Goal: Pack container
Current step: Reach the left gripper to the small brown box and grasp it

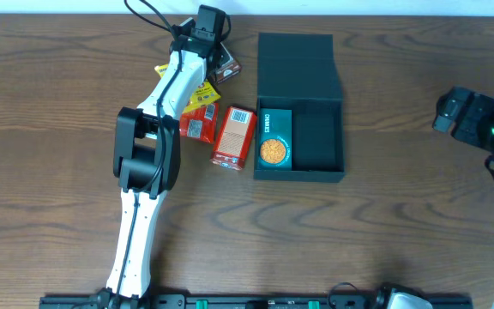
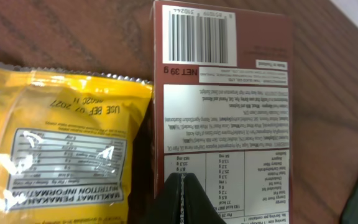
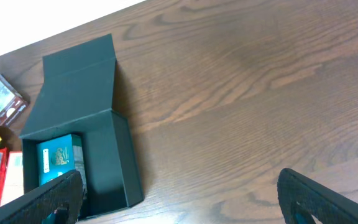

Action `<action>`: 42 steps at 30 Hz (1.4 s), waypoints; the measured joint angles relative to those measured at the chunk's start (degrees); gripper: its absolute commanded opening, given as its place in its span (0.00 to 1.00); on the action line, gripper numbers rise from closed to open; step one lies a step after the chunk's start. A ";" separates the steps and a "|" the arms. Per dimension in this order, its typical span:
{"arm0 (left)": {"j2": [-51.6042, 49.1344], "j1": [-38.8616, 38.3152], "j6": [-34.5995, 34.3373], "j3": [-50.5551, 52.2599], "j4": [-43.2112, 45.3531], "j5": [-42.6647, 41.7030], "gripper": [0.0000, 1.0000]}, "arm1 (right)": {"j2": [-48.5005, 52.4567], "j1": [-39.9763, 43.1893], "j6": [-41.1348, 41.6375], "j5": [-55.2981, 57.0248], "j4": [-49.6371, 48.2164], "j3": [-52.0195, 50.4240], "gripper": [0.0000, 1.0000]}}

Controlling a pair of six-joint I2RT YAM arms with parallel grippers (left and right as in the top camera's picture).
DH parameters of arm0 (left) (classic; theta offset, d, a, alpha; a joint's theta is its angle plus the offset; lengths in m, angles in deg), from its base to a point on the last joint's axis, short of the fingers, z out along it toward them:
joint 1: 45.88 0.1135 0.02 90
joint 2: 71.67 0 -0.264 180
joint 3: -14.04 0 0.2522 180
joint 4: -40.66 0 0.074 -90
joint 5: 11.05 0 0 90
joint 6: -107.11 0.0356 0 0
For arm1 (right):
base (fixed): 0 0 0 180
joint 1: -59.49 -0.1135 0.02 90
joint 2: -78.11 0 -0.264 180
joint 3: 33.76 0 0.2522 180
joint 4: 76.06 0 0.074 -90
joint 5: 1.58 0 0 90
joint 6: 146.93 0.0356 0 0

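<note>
The left gripper (image 2: 182, 196) hangs pinched closed and empty over the brown snack box (image 2: 229, 112) at far left, probably lining up a grab for the lid-open container (image 1: 319, 137) sitting centre-right, while the right gripper (image 3: 182, 196) is parked spread wide.

The left arm (image 1: 148, 154) stretches from the table's near edge toward the far edge. The left hand (image 2: 181, 198) points down, fingers pressed together. The right arm (image 1: 485, 127) sits at the right edge, and the right hand (image 3: 182, 200) is spread wide.
</note>
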 measured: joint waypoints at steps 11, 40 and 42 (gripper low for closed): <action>0.70 -0.04 1.33 -1.31 -10.43 0.24 0.06 | 0.00 0.00 -0.02 0.02 0.72 0.00 0.99; 6.60 -2.21 0.57 0.33 -21.90 -4.94 0.96 | 0.00 0.00 -0.04 0.00 0.57 0.00 0.99; 6.54 -2.21 0.13 0.33 -21.24 -5.22 0.96 | 0.02 0.00 -0.04 0.00 0.57 0.00 0.99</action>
